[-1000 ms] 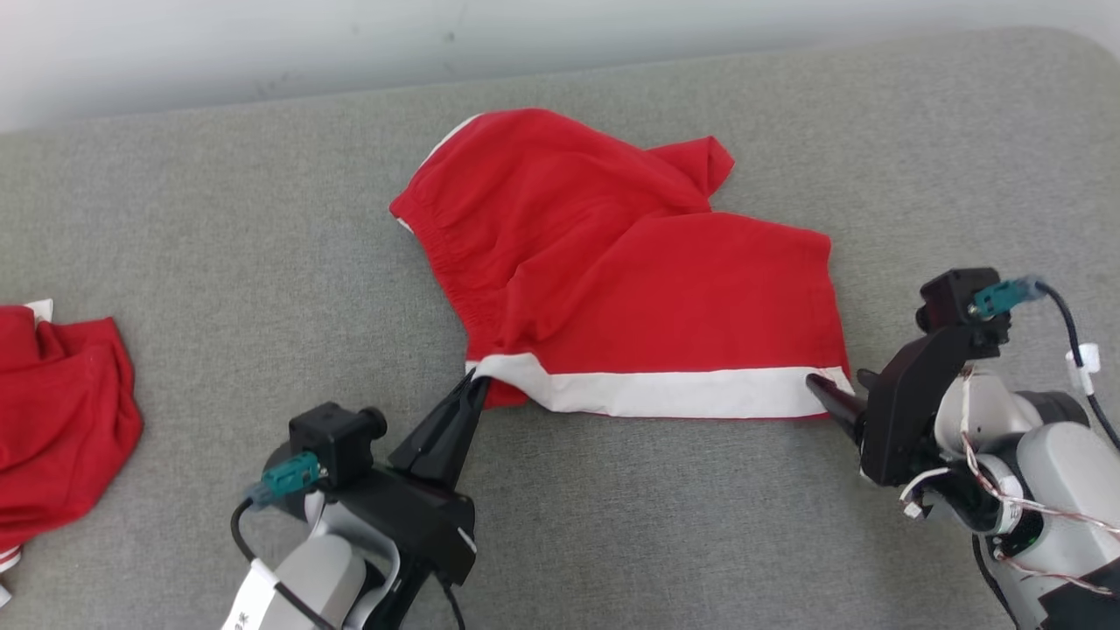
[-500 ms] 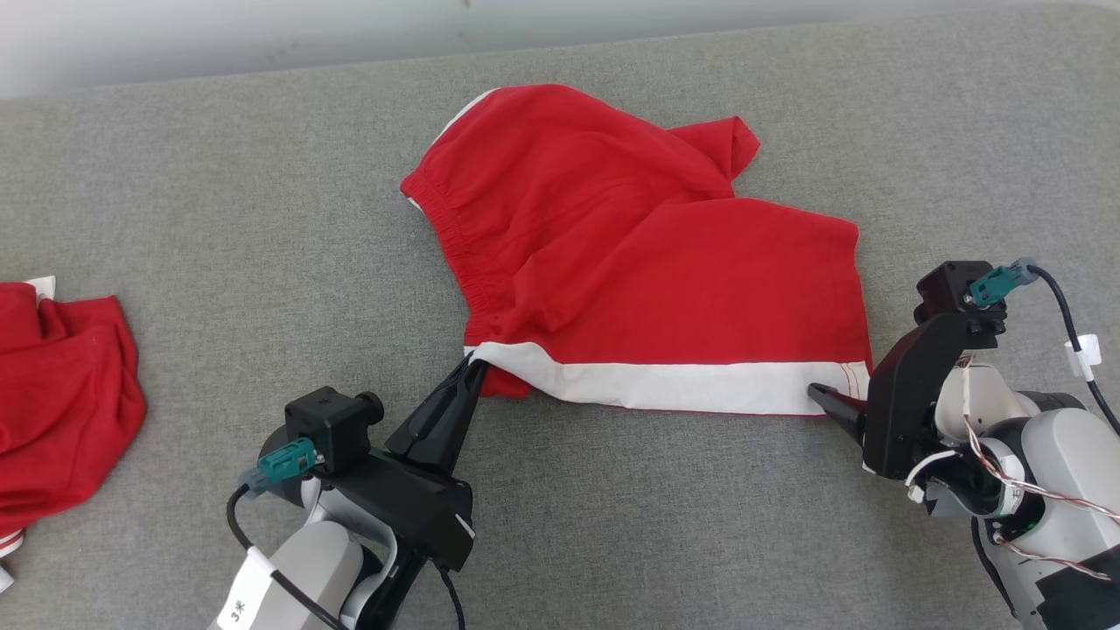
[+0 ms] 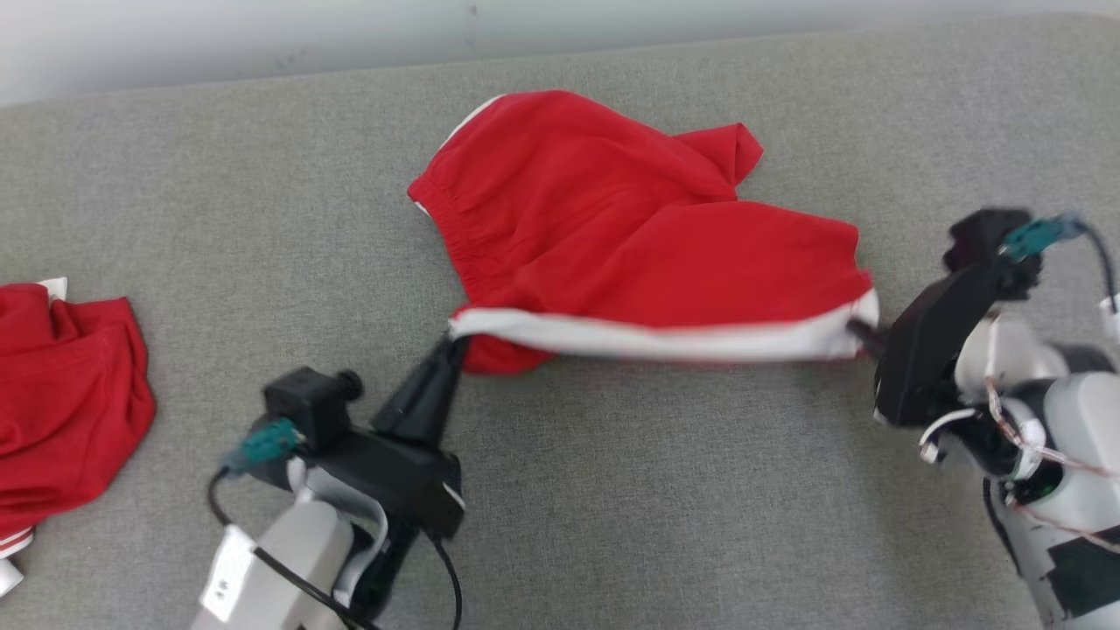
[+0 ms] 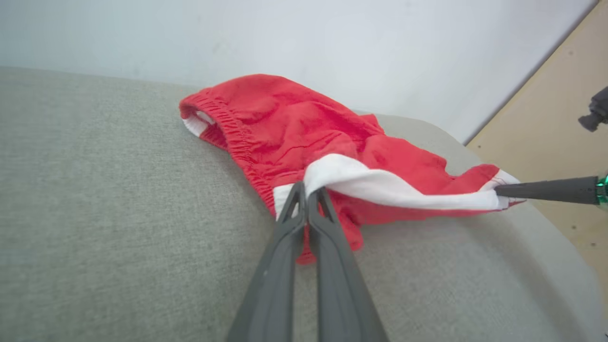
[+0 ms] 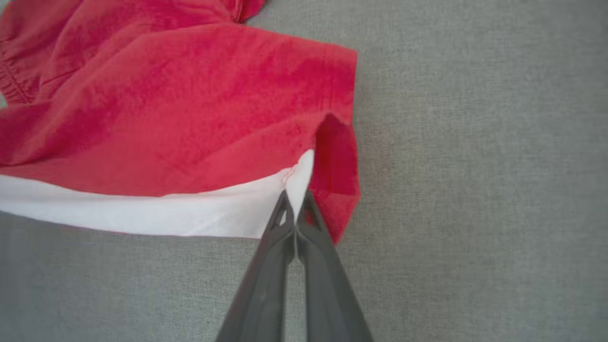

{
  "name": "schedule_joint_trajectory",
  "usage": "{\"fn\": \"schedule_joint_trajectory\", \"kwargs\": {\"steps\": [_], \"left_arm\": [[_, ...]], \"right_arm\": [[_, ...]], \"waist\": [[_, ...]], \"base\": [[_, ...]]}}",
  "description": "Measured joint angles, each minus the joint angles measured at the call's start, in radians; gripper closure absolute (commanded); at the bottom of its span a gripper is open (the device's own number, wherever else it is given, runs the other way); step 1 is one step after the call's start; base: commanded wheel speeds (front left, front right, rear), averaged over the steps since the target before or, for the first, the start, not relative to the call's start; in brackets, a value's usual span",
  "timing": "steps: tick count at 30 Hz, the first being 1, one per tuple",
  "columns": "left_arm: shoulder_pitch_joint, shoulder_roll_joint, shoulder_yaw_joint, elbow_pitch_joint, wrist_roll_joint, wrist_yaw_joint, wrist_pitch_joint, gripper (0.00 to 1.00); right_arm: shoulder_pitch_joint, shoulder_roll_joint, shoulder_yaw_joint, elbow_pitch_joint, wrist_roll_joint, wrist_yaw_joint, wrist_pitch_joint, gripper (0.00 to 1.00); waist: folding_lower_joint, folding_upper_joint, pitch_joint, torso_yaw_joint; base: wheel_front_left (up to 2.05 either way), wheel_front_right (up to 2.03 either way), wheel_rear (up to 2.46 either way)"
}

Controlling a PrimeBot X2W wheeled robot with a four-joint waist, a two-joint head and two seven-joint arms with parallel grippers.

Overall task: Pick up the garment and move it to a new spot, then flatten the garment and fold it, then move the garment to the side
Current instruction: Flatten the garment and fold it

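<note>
The garment (image 3: 604, 236) is a pair of red shorts with a white band along its near hem, lying mid-surface on grey fabric. My left gripper (image 3: 455, 339) is shut on the hem's left corner, and the left wrist view shows the garment (image 4: 304, 133) with the left gripper (image 4: 306, 190) pinching the white band. My right gripper (image 3: 862, 334) is shut on the hem's right corner; the right wrist view shows the right gripper (image 5: 295, 202) clamped on the white edge of the garment (image 5: 180, 109). The hem is lifted off the surface and stretched between both grippers.
A second red garment (image 3: 66, 402) lies crumpled at the far left edge. The grey padded surface (image 3: 665, 490) stretches wide in front of the shorts. A pale wall (image 3: 262, 35) runs along its back edge. In the left wrist view a tan panel stands past the surface's right end.
My right gripper has shut on the hem's right corner. Both grippers have moved a little, holding the white hem off the surface and drawing it taut.
</note>
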Motion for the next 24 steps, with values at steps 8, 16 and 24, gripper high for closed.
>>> {"fn": "schedule_joint_trajectory", "kwargs": {"steps": [8,16,24], "left_arm": [[-0.010,0.000,0.108,-0.083,-0.040,0.023,0.000,1.00],[0.112,0.110,0.179,-0.553,-0.098,0.005,-0.004,1.00],[0.098,0.115,0.149,-0.851,-0.256,-0.004,0.058,1.00]], "right_arm": [[-0.009,0.017,-0.050,-0.114,0.029,0.012,-0.113,1.00],[0.099,0.023,-0.154,-0.563,0.084,0.045,-0.250,1.00],[-0.064,0.032,-0.238,-0.650,0.109,0.040,-0.311,1.00]], "waist": [[0.0000,0.0000,-0.040,0.003],[-0.0003,-0.0001,-0.102,-0.008],[-0.0004,-0.0002,-0.110,-0.040]], "base": [[0.00,0.00,0.00],[0.00,0.00,0.00],[0.00,0.00,0.00]]}}
